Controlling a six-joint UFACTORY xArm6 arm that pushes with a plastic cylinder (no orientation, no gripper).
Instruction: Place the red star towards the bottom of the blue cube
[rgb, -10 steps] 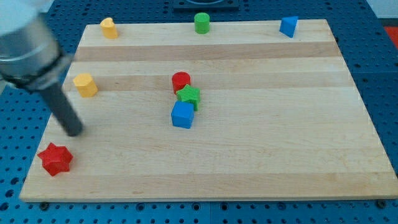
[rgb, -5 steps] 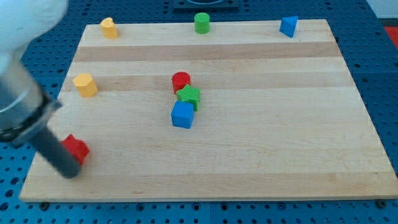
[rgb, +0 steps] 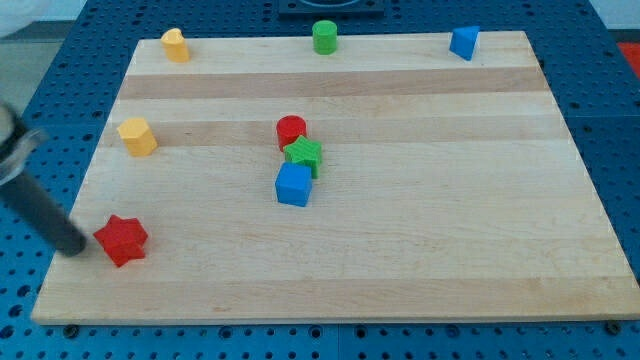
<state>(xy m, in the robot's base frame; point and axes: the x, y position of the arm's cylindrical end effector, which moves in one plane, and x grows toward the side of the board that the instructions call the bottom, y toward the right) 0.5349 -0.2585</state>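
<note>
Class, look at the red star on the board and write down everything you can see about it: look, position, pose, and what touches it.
The red star is a small, chunky star-shaped block in matt, solid red. It lies flat on the light wooden board, near the view's bottom-left corner, far left of and below the blue cube. No other block touches it. My tip sits just on its left side, very close; whether they touch cannot be told.

1. Red star (rgb: 122, 240): red.
2. Blue cube (rgb: 294, 185): blue.
3. Green star (rgb: 304, 154): green.
4. Red cylinder (rgb: 291, 131): red.
5. Board (rgb: 430, 230): pale wood, lengthwise stripes.
6. My tip (rgb: 75, 247): dark.
7. Surrounding base (rgb: 610, 120): blue, dotted with holes.
</note>
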